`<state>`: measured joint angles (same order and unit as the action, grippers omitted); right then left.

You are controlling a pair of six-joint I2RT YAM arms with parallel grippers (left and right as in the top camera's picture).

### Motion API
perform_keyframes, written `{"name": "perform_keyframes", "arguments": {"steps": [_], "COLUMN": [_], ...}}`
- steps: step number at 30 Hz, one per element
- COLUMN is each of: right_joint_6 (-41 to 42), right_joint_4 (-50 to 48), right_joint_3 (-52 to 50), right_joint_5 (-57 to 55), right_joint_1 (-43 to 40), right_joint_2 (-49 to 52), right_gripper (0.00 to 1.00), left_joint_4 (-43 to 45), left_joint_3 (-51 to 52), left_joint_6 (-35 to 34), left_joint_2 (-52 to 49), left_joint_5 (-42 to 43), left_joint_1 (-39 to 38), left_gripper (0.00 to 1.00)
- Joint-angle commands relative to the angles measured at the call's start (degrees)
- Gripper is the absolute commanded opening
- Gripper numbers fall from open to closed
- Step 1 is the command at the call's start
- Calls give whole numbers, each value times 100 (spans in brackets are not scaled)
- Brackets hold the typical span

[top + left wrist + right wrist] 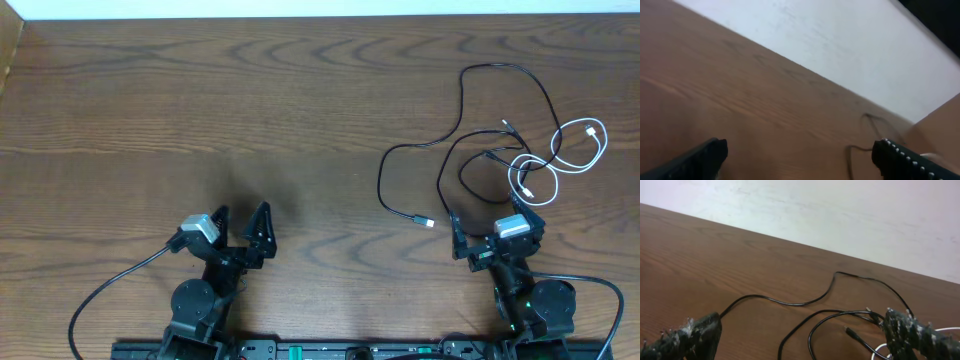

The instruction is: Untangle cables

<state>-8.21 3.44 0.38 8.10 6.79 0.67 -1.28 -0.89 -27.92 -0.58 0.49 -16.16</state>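
Two grippers were open with their fingers spread and nothing held, well above a wooden table (200, 100). Just beyond the right gripper (495, 225) lay the tangle: thin black cables (381, 180) looped and crossing, with a shorter white cable (596, 129) coiled across them farther to the right. The left gripper (242, 215) sat well off to the right gripper's left. Untangling looked not yet begun. The next move probably called for reaching forward and pinching one cord to draw it clear.

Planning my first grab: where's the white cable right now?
In the overhead view it is on the right side: the white cable lies in loops just beyond the right end effector, overlapping the right edge of the black cables.
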Motion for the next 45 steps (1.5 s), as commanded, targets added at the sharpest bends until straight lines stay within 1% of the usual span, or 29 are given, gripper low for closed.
{"name": "perform_keyframes", "arguments": {"steps": [1,3,5,28,45], "right_joint_6": [-66,-66,-66,-66,-66], "right_joint_4": [24,24,24,22,22], "right_joint_3": [-7,-7,-7,-7,-7], "right_joint_5": [-20,-20,-20,-20,-20], "right_joint_1": [39,39,39,44,216], "right_joint_2": [-42,-42,-42,-42,-42], "right_gripper": [99,99,99,99,99], "left_joint_4": [-271,-271,-273,-275,-260], "left_joint_3": [66,66,66,66,63], "left_joint_6": [1196,1401,1462,1482,1480], "left_joint_2": [28,28,28,28,50], "left_joint_5": [-310,-308,-304,-286,-286], "left_joint_1": [13,13,13,13,33], "left_gripper": [98,98,98,98,98]}}
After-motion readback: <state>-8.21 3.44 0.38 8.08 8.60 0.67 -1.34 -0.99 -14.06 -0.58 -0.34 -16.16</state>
